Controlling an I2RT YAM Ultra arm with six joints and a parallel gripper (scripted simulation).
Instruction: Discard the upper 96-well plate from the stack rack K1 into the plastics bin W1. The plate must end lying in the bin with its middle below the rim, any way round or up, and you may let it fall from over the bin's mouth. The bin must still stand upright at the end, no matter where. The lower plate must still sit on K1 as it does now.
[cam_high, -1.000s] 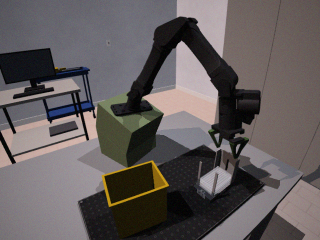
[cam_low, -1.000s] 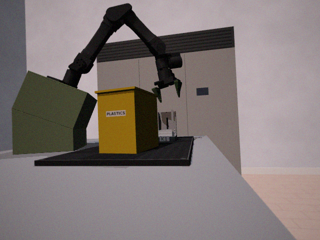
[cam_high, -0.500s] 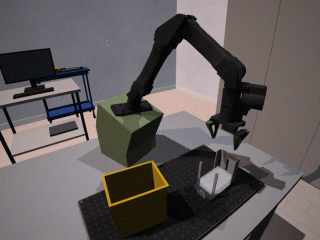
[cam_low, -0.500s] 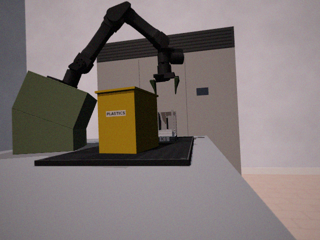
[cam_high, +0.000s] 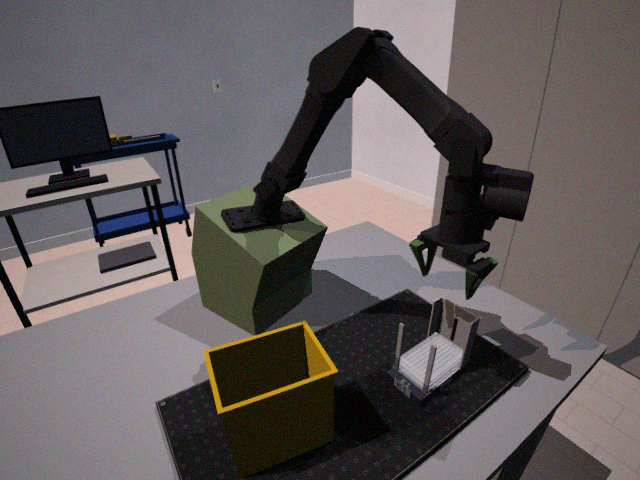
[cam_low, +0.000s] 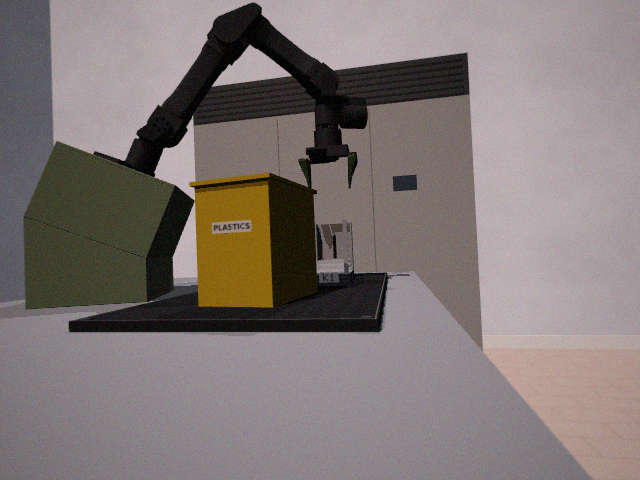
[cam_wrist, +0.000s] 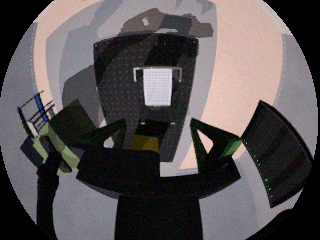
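Note:
The stack rack K1 (cam_high: 433, 356) stands on the black mat, right of the bin. White 96-well plates (cam_high: 432, 363) lie stacked in it between thin posts and a back wall. The rack also shows in the exterior view (cam_low: 334, 258) and the white plate top in the wrist view (cam_wrist: 158, 86). The yellow plastics bin W1 (cam_high: 271, 390) stands upright and open, labelled PLASTICS (cam_low: 231, 226). My gripper (cam_high: 454, 264) with green fingertips hangs open and empty well above the rack. It also shows in the exterior view (cam_low: 328, 170) and the wrist view (cam_wrist: 156, 139).
The arm's green base block (cam_high: 255, 255) stands behind the bin. The black mat (cam_high: 351, 387) holds the bin and the rack. The table's right edge runs close to the rack. A desk with a monitor (cam_high: 51, 131) stands far off at the left.

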